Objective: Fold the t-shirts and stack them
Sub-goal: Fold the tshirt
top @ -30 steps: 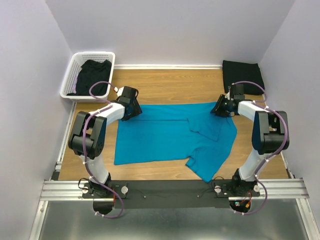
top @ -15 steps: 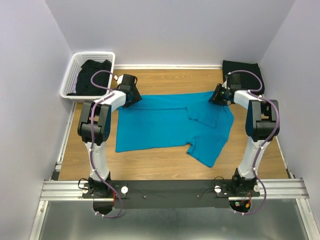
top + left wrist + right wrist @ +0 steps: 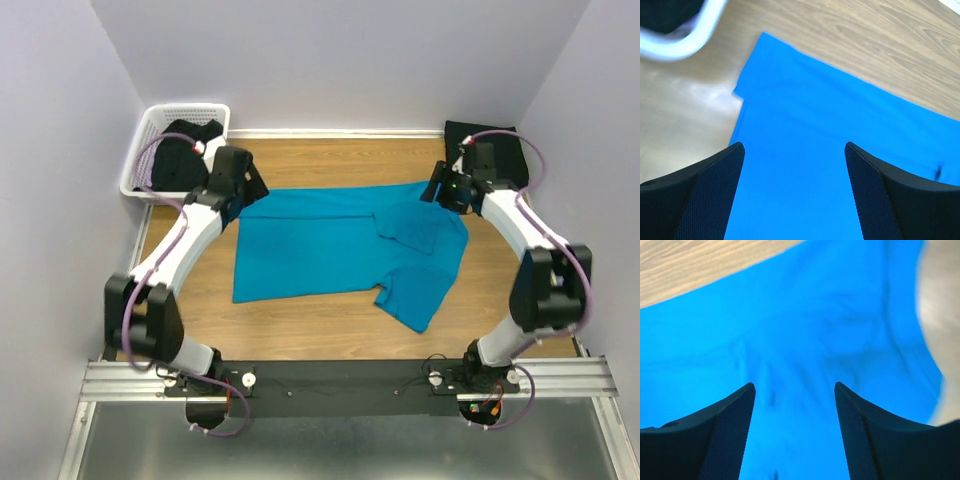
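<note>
The teal-blue t-shirt (image 3: pixel 330 250) lies spread on the wooden table, its right side rumpled with a sleeve folded over. It fills the left wrist view (image 3: pixel 805 150) and the right wrist view (image 3: pixel 805 340). My left gripper (image 3: pixel 250 188) is open above the shirt's far left corner, holding nothing. My right gripper (image 3: pixel 438 192) is open above the shirt's far right corner, holding nothing. A black t-shirt (image 3: pixel 185 150) lies bunched in the basket. A folded black t-shirt (image 3: pixel 485 150) lies at the far right.
The white lattice basket (image 3: pixel 150 130) stands at the far left corner; its rim shows blurred in the left wrist view (image 3: pixel 685 40). Walls close in the table on three sides. The wooden table (image 3: pixel 330 165) shows bare behind the shirt.
Both arms have stretched out and risen from the shirt's far corners. The shirt has slid a little away from me and now lies still. Both grippers have let go of it.
</note>
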